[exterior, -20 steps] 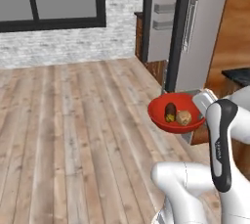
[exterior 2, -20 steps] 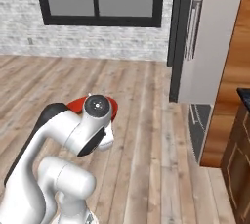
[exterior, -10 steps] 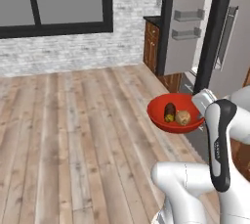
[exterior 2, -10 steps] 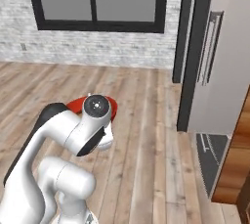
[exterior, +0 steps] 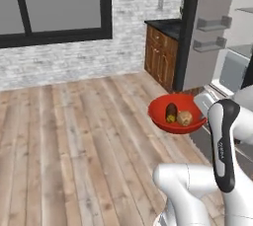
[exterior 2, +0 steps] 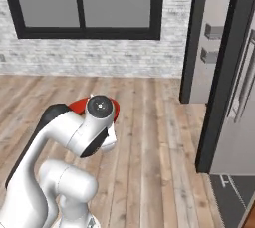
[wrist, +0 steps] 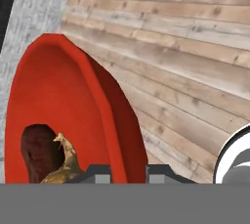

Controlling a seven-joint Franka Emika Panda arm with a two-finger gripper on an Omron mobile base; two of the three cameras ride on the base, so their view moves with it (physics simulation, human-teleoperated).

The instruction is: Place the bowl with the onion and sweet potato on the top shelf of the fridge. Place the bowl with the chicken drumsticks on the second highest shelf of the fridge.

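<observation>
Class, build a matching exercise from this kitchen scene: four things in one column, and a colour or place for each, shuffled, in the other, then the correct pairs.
Things:
1. bowl
2. onion
3. sweet potato
4. fridge

Descriptions:
A. dark brown, oblong
B. red, held above the floor
C. door open, grey bins showing
D. tan, round

Pairs: 1-B, 2-D, 3-A, 4-C

one bowl (exterior: pixel 176 115), one onion (exterior: pixel 185 118), one sweet potato (exterior: pixel 171 111)
</observation>
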